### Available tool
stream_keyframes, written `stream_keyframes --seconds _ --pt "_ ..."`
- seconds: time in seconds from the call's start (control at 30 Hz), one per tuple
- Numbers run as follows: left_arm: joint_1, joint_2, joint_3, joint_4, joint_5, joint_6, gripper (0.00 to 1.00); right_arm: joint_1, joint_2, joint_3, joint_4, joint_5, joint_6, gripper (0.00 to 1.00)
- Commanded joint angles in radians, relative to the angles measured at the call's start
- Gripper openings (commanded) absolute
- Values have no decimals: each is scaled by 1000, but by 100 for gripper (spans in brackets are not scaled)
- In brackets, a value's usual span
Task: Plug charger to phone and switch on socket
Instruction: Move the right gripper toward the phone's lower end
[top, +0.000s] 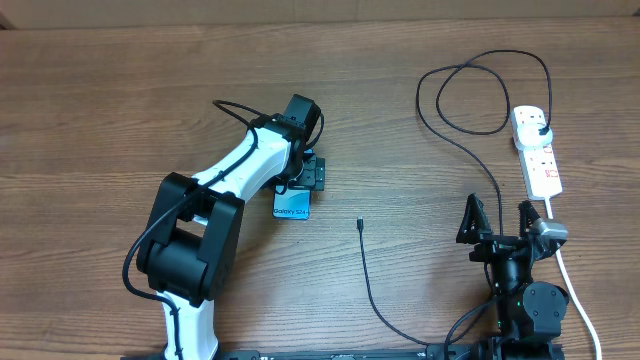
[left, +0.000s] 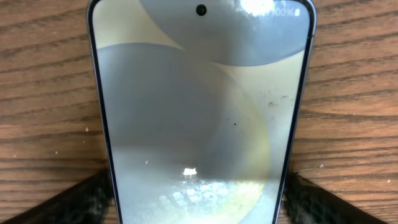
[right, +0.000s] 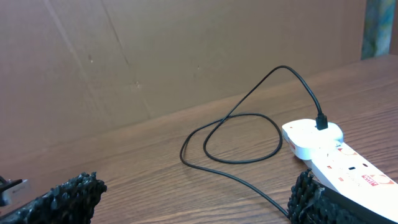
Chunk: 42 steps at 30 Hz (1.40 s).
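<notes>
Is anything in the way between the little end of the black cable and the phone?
No, nothing visible. In the overhead view the cable's connector tip lies on the bare table to the right of the phone, with only wood between them. The left gripper straddles the phone itself, outside that gap.

I am working remotely at what is looking like a robotics lab bench, not a home or office. A left arm (top: 230, 175) and a right arm (top: 520, 290), black and white, are rising from the near edge of a bare wood-grain tabletop (top: 100, 120). A plain brown board (right: 155, 56) is walling off its far side. A white power strip (top: 538, 150) and a phone (top: 291, 207) are lying out on it.
</notes>
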Motion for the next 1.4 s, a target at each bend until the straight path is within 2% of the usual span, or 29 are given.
stream_keyframes --seconds 0.0,0.13,0.27,0.47,0.63,0.87,0.97,1.07,1.1,1.17,1.2,1.27,1.37 --pt "3 10 -6 -3 -5 -9 100 4 -9 -10 6 -20 0 100" --pt "-16 17 -8 -4 -37 -37 100 4 -9 -10 9 -77 62 100" --pt "-22 26 -8 -5 -36 -36 94 4 -9 -10 13 -107 159 100" --pt "-21 26 -6 -5 -24 -25 90 4 -8 6 8 -212 161 100" --pt "0 26 19 -21 78 11 90 4 47 125 -114 -275 162 100" --pt "63 26 25 -32 280 54 89 4 378 523 -351 -322 153 100" --pt "84 26 24 -42 303 54 89 4 569 719 -492 -385 150 100" --pt "86 26 24 -43 295 53 95 4 747 871 -564 -519 150 100" --pt "84 26 24 -41 288 48 100 4 785 895 -565 -559 151 100" --pt "76 26 24 -42 243 19 100 4 848 918 -558 -650 150 100" --pt "71 26 24 -42 218 5 100 4 875 919 -544 -691 150 96" --pt "63 26 25 -45 194 -3 100 4 916 919 -542 -705 150 93" --pt "55 26 25 -46 184 -3 100 4 973 919 -570 -705 150 96"
